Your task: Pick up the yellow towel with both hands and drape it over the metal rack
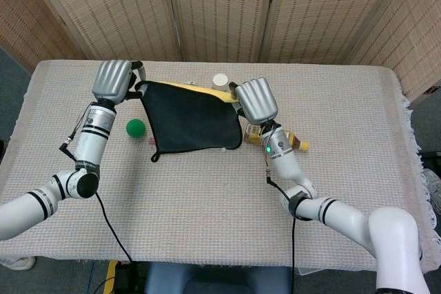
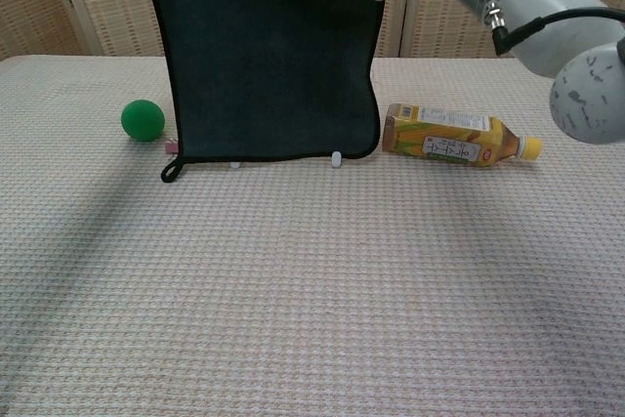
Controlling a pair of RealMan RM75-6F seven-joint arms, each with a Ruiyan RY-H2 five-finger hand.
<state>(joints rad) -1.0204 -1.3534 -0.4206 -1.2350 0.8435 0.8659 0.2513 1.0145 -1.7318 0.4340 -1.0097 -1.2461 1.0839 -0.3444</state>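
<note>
Both hands' fingers gripping raised towel (image 1: 193,118), left hand (image 1: 112,80), right hand (image 1: 256,100), bottle (image 2: 451,136), green ball (image 2: 143,119) beside.

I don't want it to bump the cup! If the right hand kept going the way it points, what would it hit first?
Probably the cup. The right hand, holding the towel, points away toward the table's far edge, and the cup stands just beyond it, slightly left. Depth is unclear.

Both arms reach forward over the table, forearms angled inward. The left hand (image 1: 113,80) is raised, fingers curled, gripping one top corner of the towel (image 1: 193,122). The right hand (image 1: 255,100) sits level with it, gripping the other corner, knuckles up.
</note>
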